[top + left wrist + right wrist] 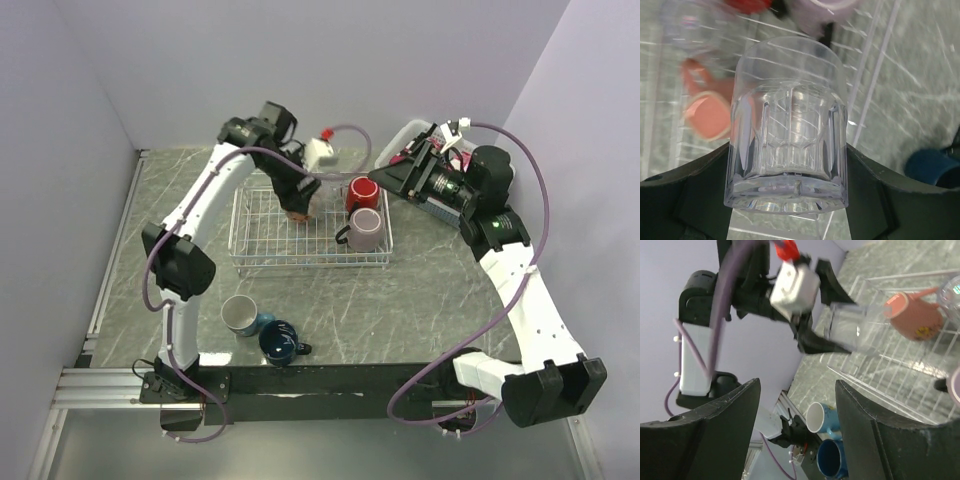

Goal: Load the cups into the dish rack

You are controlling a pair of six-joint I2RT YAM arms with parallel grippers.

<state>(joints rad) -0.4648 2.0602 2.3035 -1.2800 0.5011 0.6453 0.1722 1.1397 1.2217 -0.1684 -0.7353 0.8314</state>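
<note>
Nearest, by front edge of tabletop (440, 300): teal mug (240, 315) and navy mug (281, 343), just beside each other, both outside rack. Strip of open tabletop lay between them and dish rack (300, 263). Mauve mug (364, 228) and red mug (361, 193) sat against its right side. Salmon mug (707, 112) lay on its side near middle. Left half showed only wire. Left fingers (695, 200) clamped clear glass (790, 115) above rack. Right fingers (715, 440) spread wide, holding nothing, raised beside rack's far-right corner.

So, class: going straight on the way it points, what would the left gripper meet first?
The clear glass in its jaws leads; beyond that, probably the wire floor of the dish rack, with the mauve mug close to that line. Depth is unclear.
</note>
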